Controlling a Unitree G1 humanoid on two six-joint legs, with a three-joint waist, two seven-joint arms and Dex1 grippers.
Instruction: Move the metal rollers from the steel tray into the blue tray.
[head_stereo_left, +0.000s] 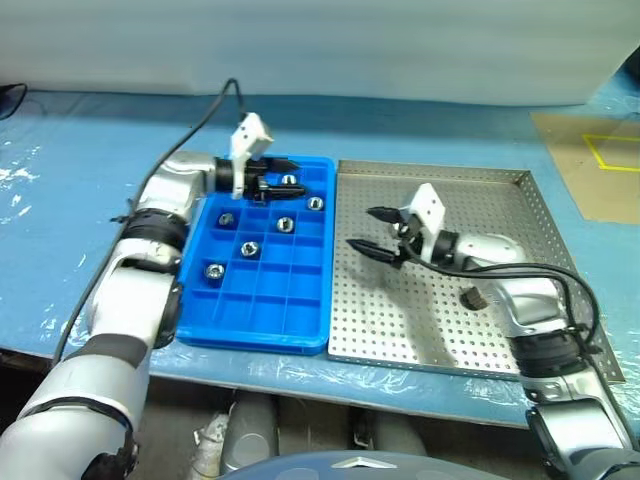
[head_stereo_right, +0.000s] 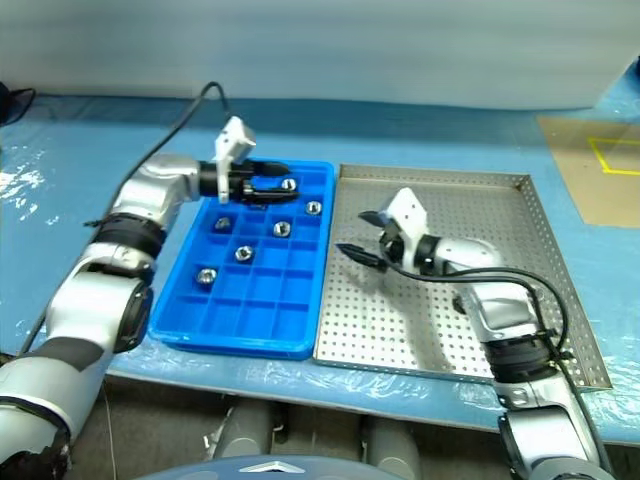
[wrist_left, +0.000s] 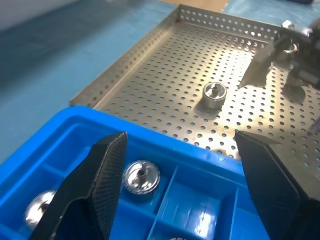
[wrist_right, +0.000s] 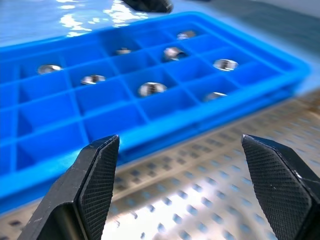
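Upper left of the head view: the left gripper (head_stereo_left: 282, 172) hangs over the far end of the blue tray (head_stereo_left: 250, 340). Its jaws are spread wide with nothing between them. In its wrist view, one roller (wrist_left: 141, 177) sits in a compartment just under the open fingers and looks already delivered.

Centre left: several more metal rollers (head_stereo_left: 249, 248) lie scattered in the blue tray, one to a cell. The near rows are bare.

Centre right: the steel tray (head_stereo_left: 440, 330) butts against the blue one, rim to rim. The left wrist view shows one roller on end (wrist_left: 215, 95) on the perforated floor, near the right arm's fingers. We cannot tell if others are left, since that arm covers part of the floor.

Right: the right gripper (head_stereo_left: 362, 228) hovers low over the left half of the steel tray, pointing at the blue tray. Its jaws are also wide apart and it holds nothing.

We judge the step in hand to be fetching the remaining roller.
- Whichever arm goes, bring the fingers down to straddle the roller across its round sides. Keep the tips close to the floor, because the piece is short and smooth and may squirt out of a high pinch.
- Close slowly and squarely.
- Lift above both rims before crossing.
- Release low over an unoccupied cell so it does not bounce.
- Keep the two arms apart along the shared edge.
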